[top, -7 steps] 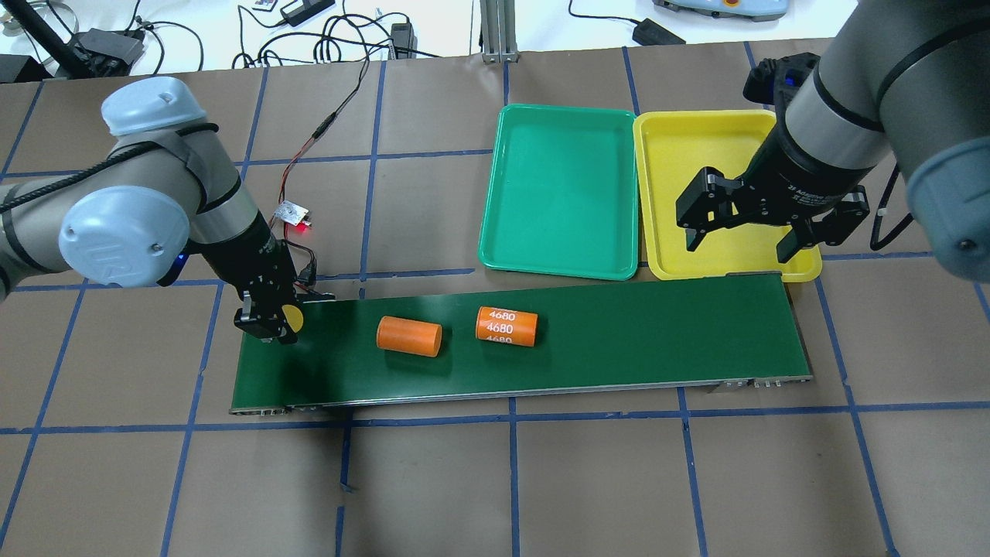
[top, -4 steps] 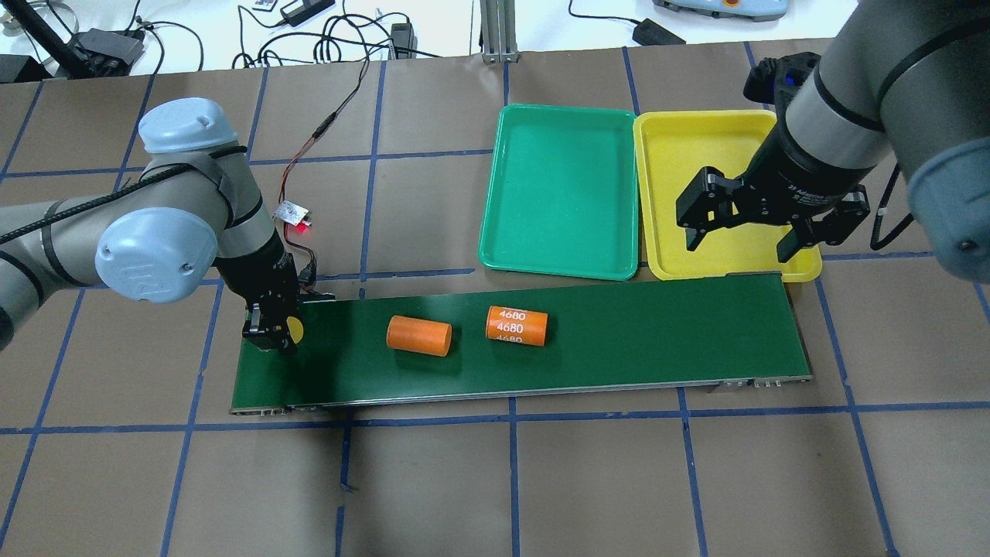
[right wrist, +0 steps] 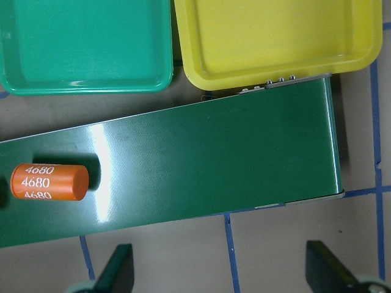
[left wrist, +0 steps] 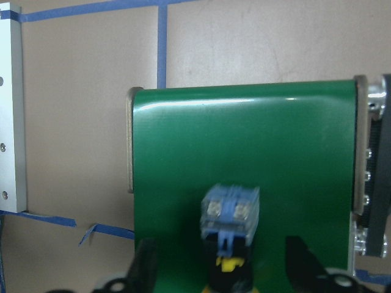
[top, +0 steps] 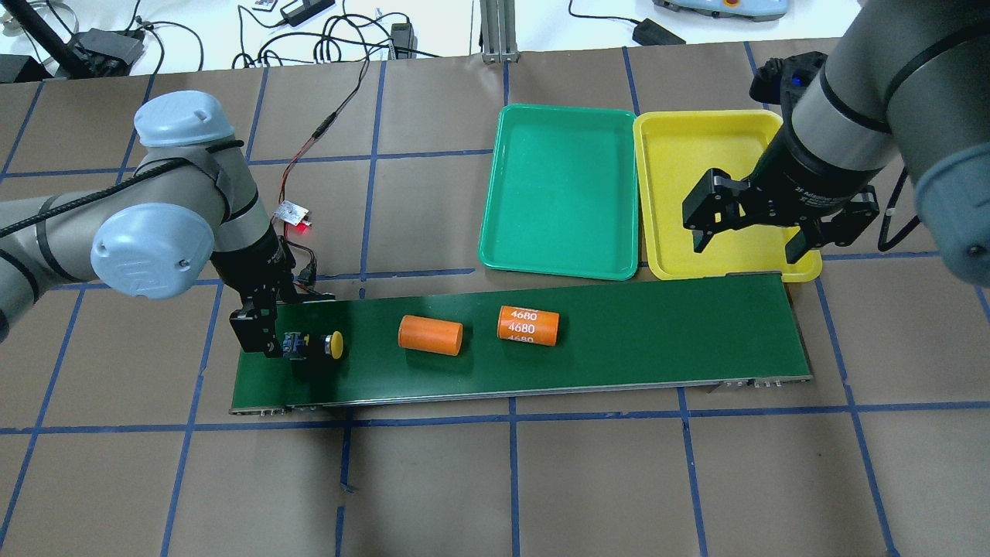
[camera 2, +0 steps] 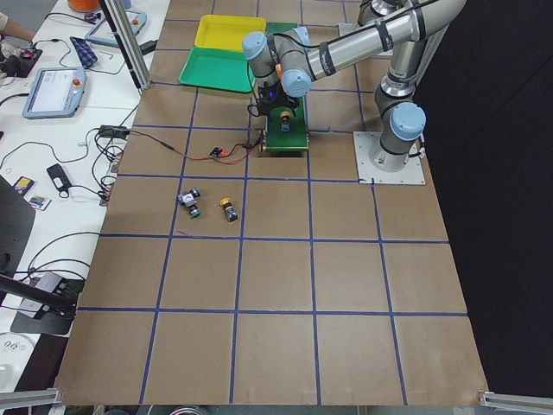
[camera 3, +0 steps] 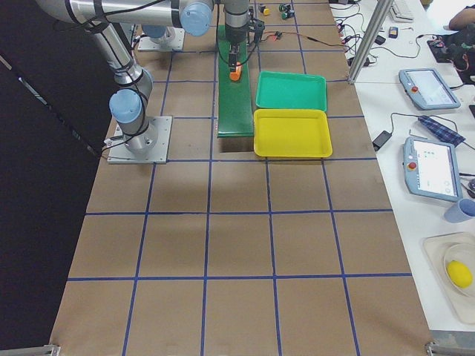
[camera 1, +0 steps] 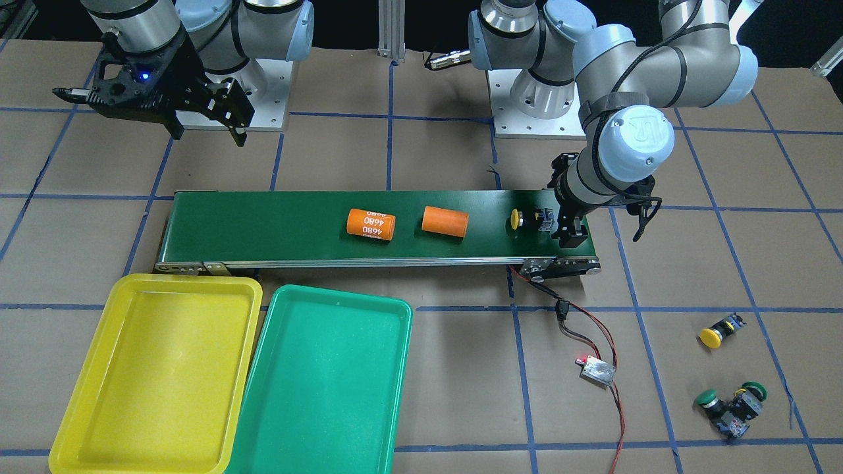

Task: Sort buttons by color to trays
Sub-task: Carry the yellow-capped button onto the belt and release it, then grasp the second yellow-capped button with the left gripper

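A yellow-capped button lies on its side at the left end of the belt, also seen in the front view and the left wrist view. My left gripper is open next to its grey-blue block, fingers apart and not touching it. My right gripper is open and empty over the belt in front of the yellow tray. The teal green tray lies beside it. One yellow button and two green buttons lie on the table.
Two orange cylinders lie on the dark-green conveyor belt, right of the yellow button. A small circuit board with red wires lies behind the belt's left end. Both trays are empty.
My left gripper has opened and let go of the yellow button, which now lies on the belt. The two orange cylinders have moved right along the belt. The right gripper has shifted slightly right.
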Action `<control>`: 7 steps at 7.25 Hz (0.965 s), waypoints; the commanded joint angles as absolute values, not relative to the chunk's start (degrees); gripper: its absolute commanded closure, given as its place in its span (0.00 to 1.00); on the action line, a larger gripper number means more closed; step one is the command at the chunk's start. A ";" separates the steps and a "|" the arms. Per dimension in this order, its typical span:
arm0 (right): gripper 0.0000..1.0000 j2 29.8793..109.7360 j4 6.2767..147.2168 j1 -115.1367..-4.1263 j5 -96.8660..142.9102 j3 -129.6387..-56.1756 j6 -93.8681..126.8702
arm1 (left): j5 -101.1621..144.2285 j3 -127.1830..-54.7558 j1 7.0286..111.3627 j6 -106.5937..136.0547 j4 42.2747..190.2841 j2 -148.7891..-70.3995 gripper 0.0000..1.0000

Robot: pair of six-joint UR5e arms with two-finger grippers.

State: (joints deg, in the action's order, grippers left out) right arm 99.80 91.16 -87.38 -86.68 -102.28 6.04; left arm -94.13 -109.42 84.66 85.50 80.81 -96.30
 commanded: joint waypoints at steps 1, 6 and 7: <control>0.00 100.02 90.70 -87.45 -86.92 -102.30 5.98 | -94.92 -104.52 82.20 71.74 81.91 -95.80 0.00; 0.00 99.84 91.93 -87.28 -86.31 -102.22 5.80 | -94.04 -99.69 58.20 23.23 58.69 -108.67 0.00; 0.00 99.84 92.02 -87.28 -86.40 -102.30 5.80 | -94.22 -94.36 58.01 22.77 56.97 -113.77 0.00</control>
